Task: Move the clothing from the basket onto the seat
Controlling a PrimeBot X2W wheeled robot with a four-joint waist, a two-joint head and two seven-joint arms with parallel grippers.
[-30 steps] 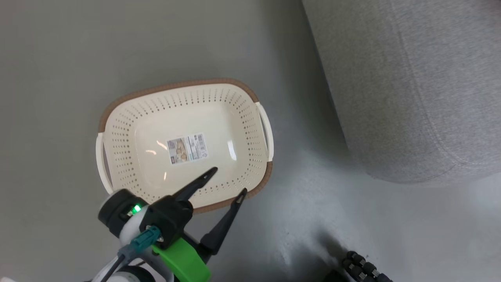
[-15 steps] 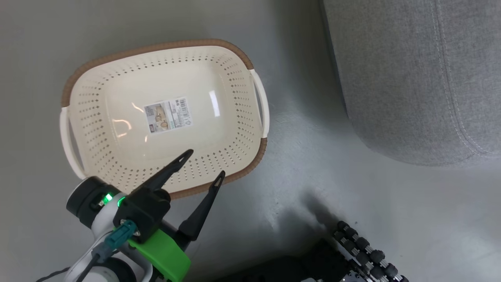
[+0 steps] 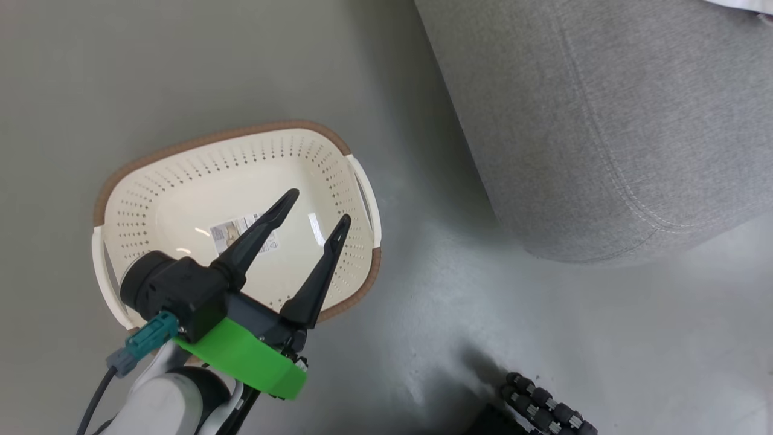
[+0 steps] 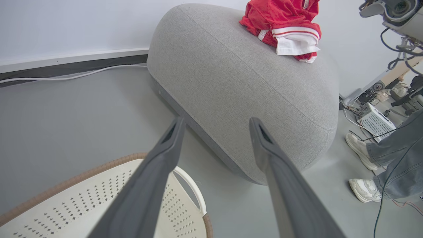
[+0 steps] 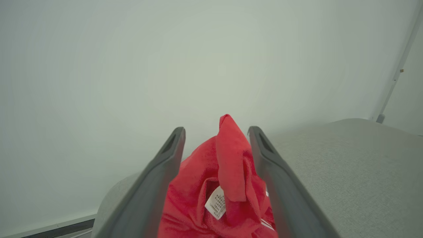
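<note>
Nearest you, the L gripper (image 3: 317, 206) hung over the basket (image 3: 181, 175), fingers spread wide, nothing btwn them, tips above the sticker (image 3: 232, 229) on its bottom. The basket was bare inside, same as a sec before. The head cam had swung in that sec, so don't read the basket's shift in frame as a move. It sat on the grey floor (image 3: 181, 60), near the seat (image 3: 604, 121) but not touching it.

Further out, on top of the seat, the clothing (image 4: 281, 19) lay in a red heap w/ white trim. That's where the change was. Your R gripper (image 5: 216, 129) had been clamped a sec ago, and now its fingers stood apart, w/ a red fold and the white label (image 5: 215, 202) poking up btwn them. The cloth looked let go, resting on the seat rather than pinched, tho I couldn't tell whether it brushed the fingers' inner faces.

What it meant for you: basket empty + clothing on seat + R gripper released = task prob. done. The one risk I'd flag was a fold snagging on a finger as you lifted the R arm away.

Beyond the seat, a person's shoes (image 4: 358, 150) stood on the floor, well apart from the work.
</note>
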